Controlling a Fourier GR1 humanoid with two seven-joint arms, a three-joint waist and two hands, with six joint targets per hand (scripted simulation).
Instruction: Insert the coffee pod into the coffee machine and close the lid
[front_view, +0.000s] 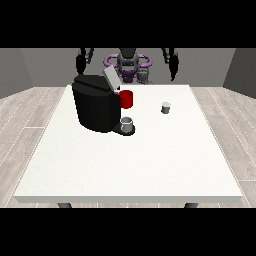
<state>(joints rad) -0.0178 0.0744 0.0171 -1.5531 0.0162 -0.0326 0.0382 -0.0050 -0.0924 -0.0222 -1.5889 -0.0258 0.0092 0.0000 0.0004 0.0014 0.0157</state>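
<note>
White table (150, 165) — black coffee machine (95, 107), lid (110, 79) raised; grey pod (166, 107) well apart. Both hands (80, 62) (173, 64) hang raised — finger positions unclear.

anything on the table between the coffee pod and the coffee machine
Only bare white table lies between the coffee pod and the coffee machine in the front view.

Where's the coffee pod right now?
The pod stands on the table, right of centre in the front view, apart from the coffee machine to its left.

Grey walls (45, 65), pale plank floor (30, 115), white table (125, 170).
</note>
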